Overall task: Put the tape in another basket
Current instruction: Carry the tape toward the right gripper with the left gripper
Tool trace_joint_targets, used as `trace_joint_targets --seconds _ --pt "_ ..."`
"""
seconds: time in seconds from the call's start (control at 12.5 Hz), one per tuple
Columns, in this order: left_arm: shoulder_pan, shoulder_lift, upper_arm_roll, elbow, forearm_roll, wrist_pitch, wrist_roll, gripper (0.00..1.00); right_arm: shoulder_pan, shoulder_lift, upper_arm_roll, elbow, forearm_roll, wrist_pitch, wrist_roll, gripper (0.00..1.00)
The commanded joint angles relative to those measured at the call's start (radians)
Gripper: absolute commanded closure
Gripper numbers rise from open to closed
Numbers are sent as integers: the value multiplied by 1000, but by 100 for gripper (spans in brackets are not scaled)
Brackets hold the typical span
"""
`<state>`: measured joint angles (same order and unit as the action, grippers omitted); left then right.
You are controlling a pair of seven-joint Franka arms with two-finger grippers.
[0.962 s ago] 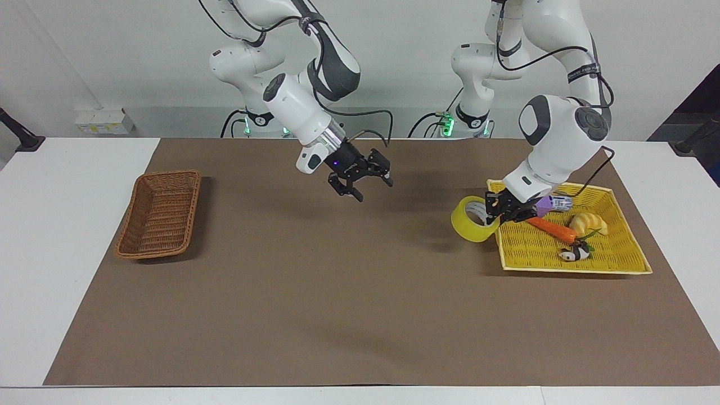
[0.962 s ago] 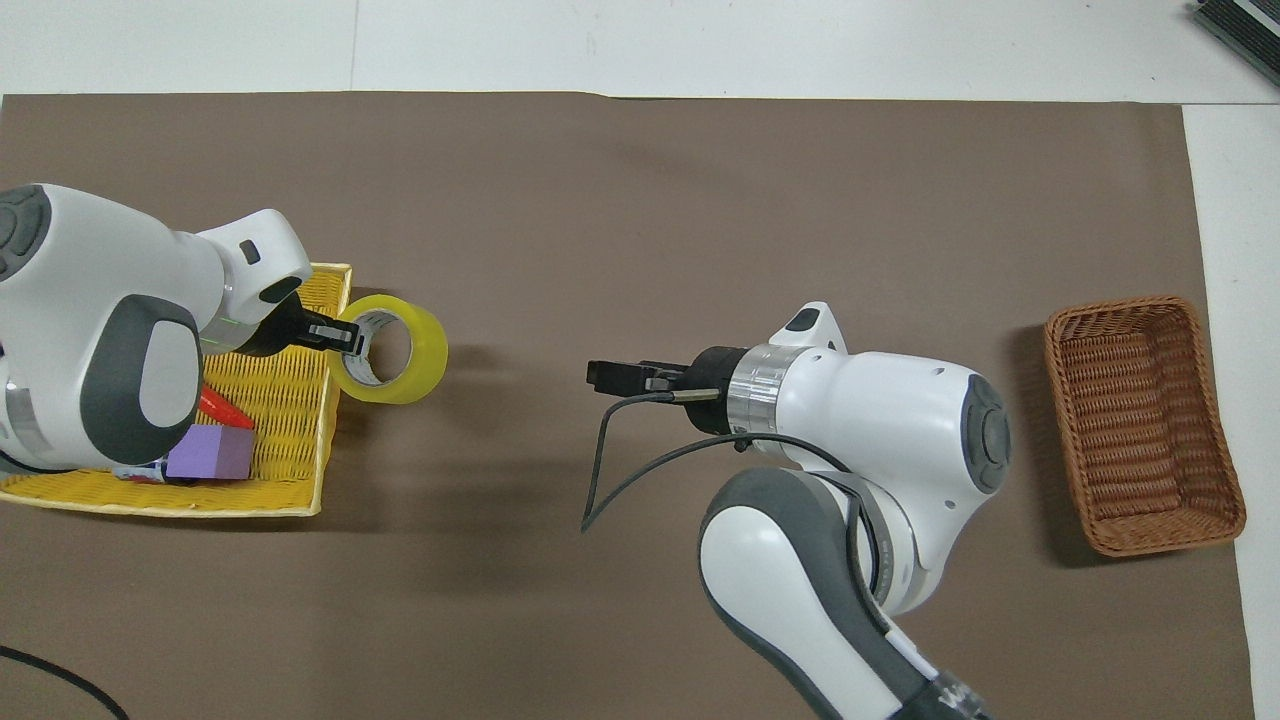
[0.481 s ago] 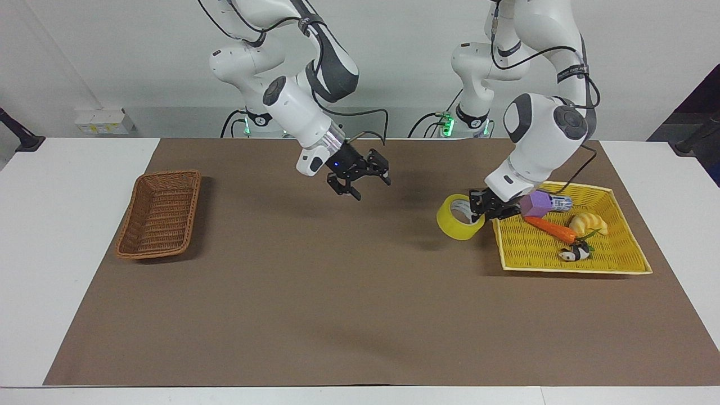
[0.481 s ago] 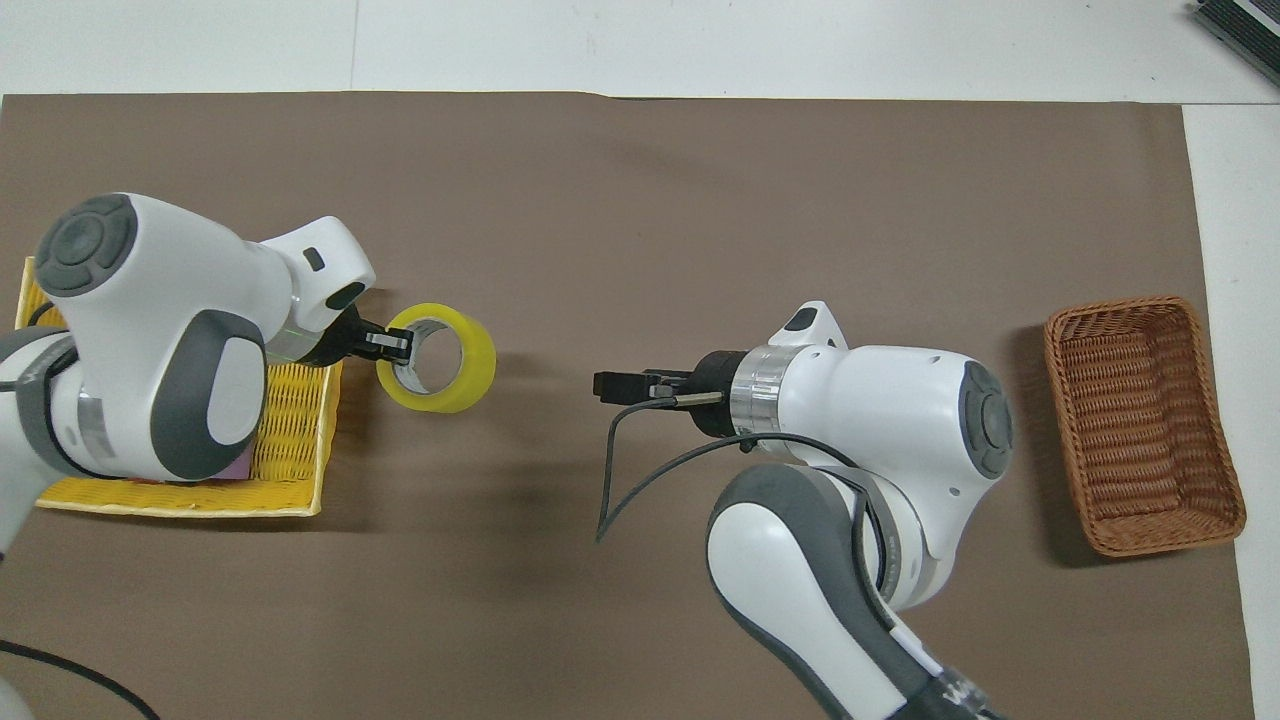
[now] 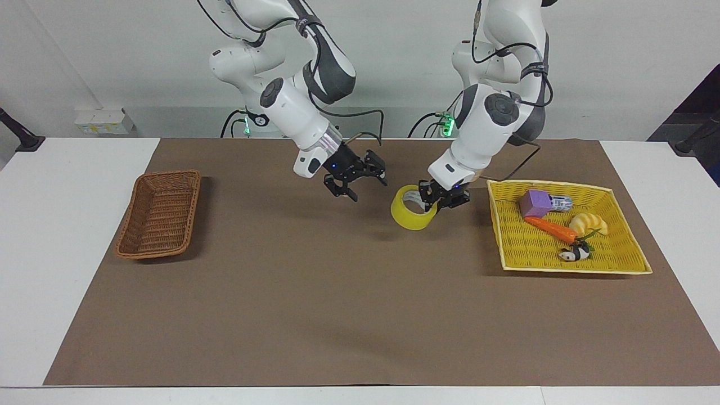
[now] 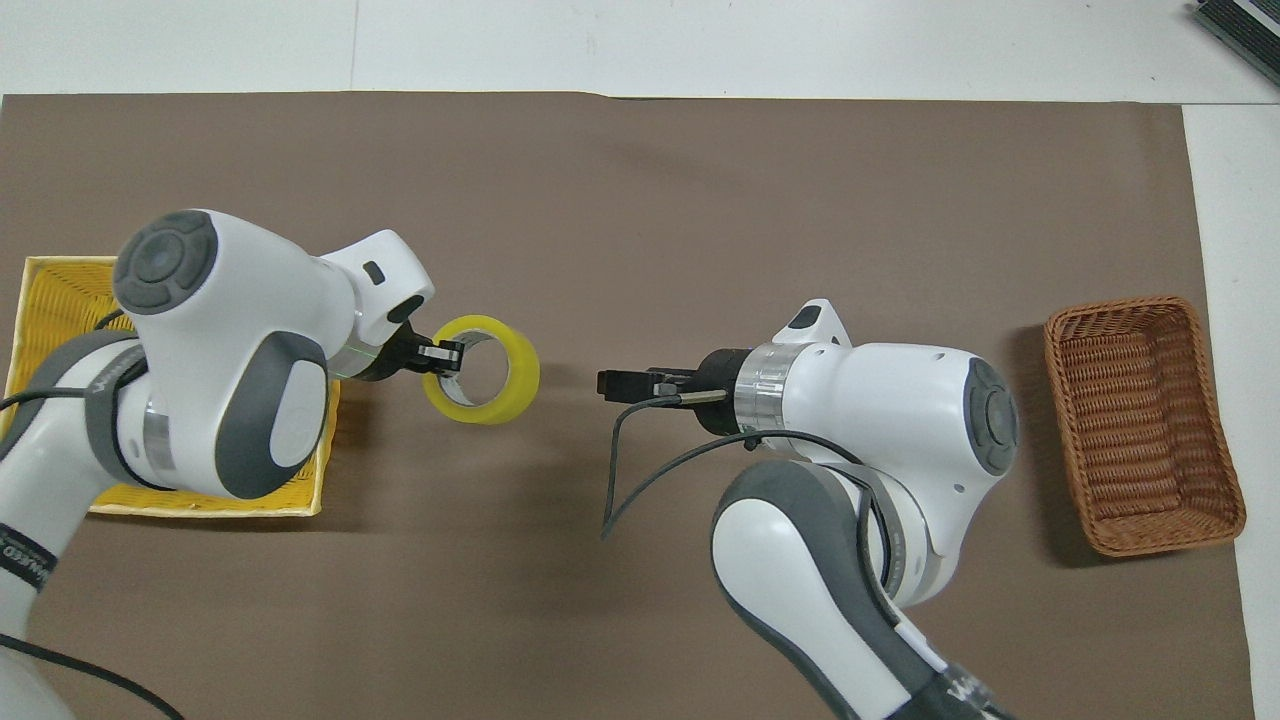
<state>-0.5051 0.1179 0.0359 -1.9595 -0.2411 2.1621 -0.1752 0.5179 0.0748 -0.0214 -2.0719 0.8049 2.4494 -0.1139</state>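
Note:
My left gripper is shut on the rim of the yellow tape roll and holds it in the air over the brown mat, between the yellow basket and the table's middle. My right gripper is open and empty, up over the middle of the mat, a short gap from the tape. The dark brown wicker basket stands empty at the right arm's end of the table.
The yellow basket at the left arm's end holds a purple block, a carrot, a croissant-like piece and a small panda figure. The brown mat covers most of the table.
My left gripper has carried the tape away from the yellow basket toward the table's middle and the right gripper. The right gripper has barely moved.

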Motion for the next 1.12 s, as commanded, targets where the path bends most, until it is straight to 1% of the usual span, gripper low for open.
trace_joint_targets --seconds 0.0,0.16,0.48,0.64,0.8,0.88,0.96,1.04 --pt "-58 -33 18 -29 -21 45 -70 100 -45 -7 3 1 -13 -50 -53 0" --pt "-87 -32 18 -25 -23 62 -108 100 -45 -9 3 1 -19 -82 -56 0" --pt "-124 -32 18 -21 -24 84 -151 100 -38 -7 3 6 -45 -82 -50 0" --pt "-125 -24 18 -3 -76 90 -150 100 -36 -6 3 9 -61 -82 -40 0" --pt "-145 -24 15 -1 -84 88 -150 100 -36 9 3 7 -102 -78 -29 0" --pt "-145 -27 15 4 -99 88 -150 100 -36 17 3 6 -102 -78 -29 11" --pt "-144 -30 15 14 -124 85 -148 100 -39 16 3 6 -102 -81 -27 40" --pt "-144 -30 13 17 -126 84 -150 100 -39 17 3 7 -104 -79 2 60"
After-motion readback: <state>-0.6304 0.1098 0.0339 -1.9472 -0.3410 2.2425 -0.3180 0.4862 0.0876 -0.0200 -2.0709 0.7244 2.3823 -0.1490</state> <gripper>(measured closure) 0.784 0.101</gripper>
